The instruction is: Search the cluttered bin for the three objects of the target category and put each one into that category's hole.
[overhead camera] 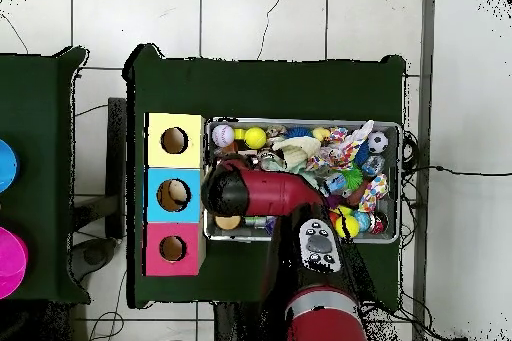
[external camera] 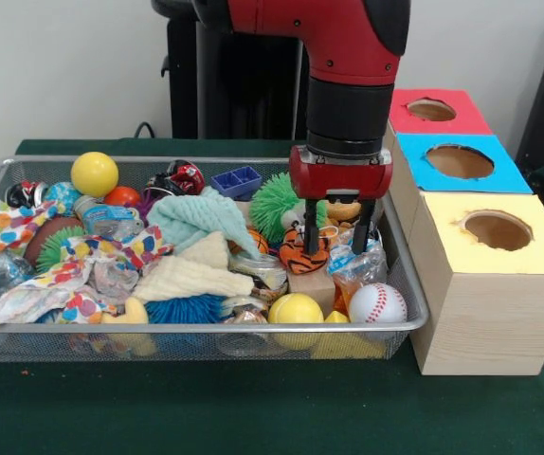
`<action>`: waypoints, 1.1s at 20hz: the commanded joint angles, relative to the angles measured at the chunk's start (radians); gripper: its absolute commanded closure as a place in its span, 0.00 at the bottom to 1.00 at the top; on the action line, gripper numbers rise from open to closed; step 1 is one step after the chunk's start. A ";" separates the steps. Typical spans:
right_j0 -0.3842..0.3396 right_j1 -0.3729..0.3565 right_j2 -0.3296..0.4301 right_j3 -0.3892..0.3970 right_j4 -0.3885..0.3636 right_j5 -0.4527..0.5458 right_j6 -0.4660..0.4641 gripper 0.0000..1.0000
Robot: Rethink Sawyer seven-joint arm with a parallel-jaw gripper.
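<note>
One pincer finger over tiger plush, baseball near

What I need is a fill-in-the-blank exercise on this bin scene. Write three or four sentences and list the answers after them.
1. Just below the jaws lies an orange striped plush, shaped like a ___.
2. The baseball in the wire bin has ___ stitching.
3. The wooden box nearest the front camera has a ___ top.
4. Of the three boxes, the red-topped box stands ___ from the front camera.

Missing words: tiger; red; yellow; farthest
</note>
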 commanded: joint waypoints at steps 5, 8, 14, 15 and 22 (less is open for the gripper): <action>0.042 0.046 -0.086 -0.089 -0.119 0.077 0.032 0.00; 0.061 0.046 -0.121 -0.097 -0.139 0.070 0.043 0.00; 0.093 0.094 -0.168 -0.140 -0.165 0.052 0.064 0.00; 0.089 0.108 -0.166 -0.140 -0.160 0.040 0.074 0.00; 0.022 0.193 -0.095 -0.099 -0.104 0.002 0.125 0.00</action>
